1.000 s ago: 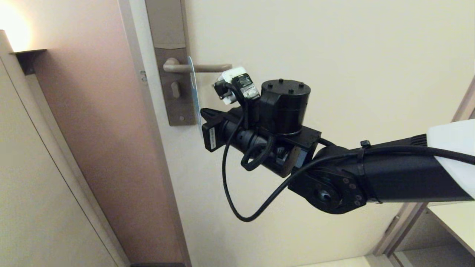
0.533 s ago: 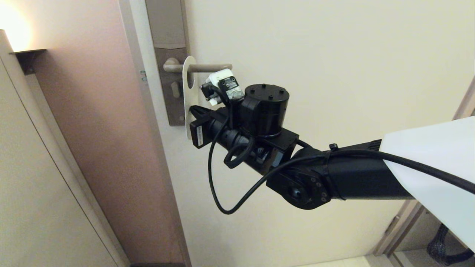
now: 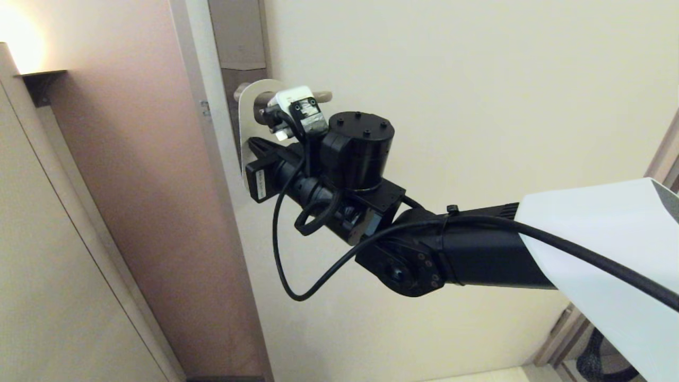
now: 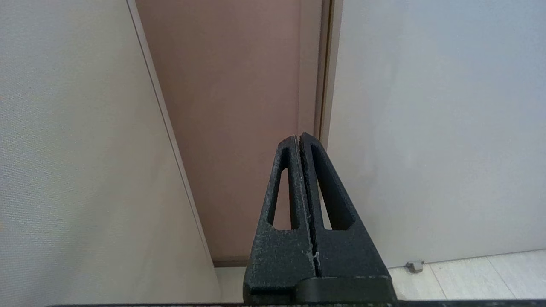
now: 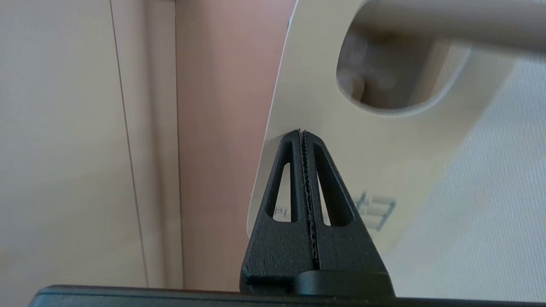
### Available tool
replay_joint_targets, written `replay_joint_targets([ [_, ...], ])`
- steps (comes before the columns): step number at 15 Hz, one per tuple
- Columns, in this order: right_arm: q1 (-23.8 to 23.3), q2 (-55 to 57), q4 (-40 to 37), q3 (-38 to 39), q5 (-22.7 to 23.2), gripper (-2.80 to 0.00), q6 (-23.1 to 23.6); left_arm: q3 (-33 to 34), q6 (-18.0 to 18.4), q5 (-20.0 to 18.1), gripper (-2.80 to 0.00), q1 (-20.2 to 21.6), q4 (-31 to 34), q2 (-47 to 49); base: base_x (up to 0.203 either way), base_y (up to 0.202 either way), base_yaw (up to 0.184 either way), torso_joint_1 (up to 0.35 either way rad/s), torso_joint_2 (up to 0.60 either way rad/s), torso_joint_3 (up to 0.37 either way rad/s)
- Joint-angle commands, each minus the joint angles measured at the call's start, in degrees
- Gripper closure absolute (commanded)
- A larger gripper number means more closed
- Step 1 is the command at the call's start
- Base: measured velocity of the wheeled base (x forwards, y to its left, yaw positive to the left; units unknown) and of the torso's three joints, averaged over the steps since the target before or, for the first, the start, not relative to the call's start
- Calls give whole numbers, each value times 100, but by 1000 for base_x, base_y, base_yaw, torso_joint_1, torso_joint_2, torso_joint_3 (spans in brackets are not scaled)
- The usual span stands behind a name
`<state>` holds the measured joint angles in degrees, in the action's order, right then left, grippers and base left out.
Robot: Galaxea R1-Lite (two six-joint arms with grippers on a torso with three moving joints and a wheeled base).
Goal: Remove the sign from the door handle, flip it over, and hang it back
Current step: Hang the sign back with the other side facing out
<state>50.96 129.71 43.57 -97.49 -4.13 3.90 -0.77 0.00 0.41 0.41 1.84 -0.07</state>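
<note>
Right claw (image 3: 253,150) is clamped on the sign (image 3: 247,114) below its hole, handle (image 5: 448,19) threaded through at 12 o'clock; it looks thin, light and bendy, so grip the solid lower part.

Counts — one sign (image 5: 341,140), white face toward right wrist camera, one oval hole in it, past jaw tips. One door handle (image 3: 318,96), single lever, passing through that hole, beyond jaws. One backplate (image 3: 241,37) behind handle. One door (image 3: 451,79), one brown jamb strip beside it. Two grippers: right gripper (image 5: 302,135), two fingers pressed together at sign's face; left gripper (image 4: 298,138), two fingers closed, nothing between — well apart from sign. One black cable (image 3: 286,265) looping under right wrist.
</note>
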Motion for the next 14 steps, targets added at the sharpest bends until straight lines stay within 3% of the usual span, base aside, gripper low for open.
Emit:
replay_joint_targets([
  [1,11,169,118,-130,-16,0,84,-2,0,2,0,2,1,7,0,0,0,0,0,0],
  [9,93,484,436,-26,-602,0,278,-2,5,2,0,2,1,7,0,0,0,0,0,0],
  [14,141,564,503,-358,-633,0,293,-2,1,2,0,2,1,7,0,0,0,0,0,0],
])
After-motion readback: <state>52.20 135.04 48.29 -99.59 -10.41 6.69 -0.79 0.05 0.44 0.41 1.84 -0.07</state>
